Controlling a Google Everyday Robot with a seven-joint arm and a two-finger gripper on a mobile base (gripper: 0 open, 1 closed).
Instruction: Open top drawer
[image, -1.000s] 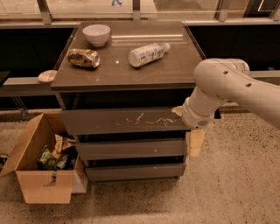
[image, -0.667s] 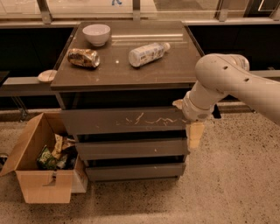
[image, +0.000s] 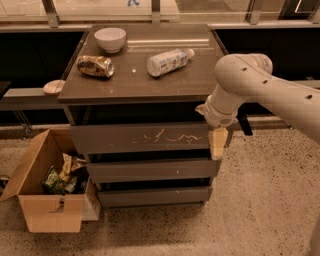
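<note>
The top drawer (image: 140, 138) is the tallest grey-brown front of three, with pale squiggly scratches across it. It sits under the cabinet's top with a dark gap above it. My gripper (image: 218, 142) hangs from the white arm (image: 260, 82) at the drawer's right end, its pale tip against the front's right edge. It does not hold the edge.
On the cabinet top (image: 190, 80) lie a white bowl (image: 110, 39), a crushed can (image: 95, 65) and a plastic bottle (image: 169, 61). Two narrower drawers (image: 150, 170) sit below. An open cardboard box (image: 47, 192) with rubbish stands on the floor at the left.
My gripper has moved a little to the left, closer to the top drawer's right edge. The drawer front looks unchanged.
</note>
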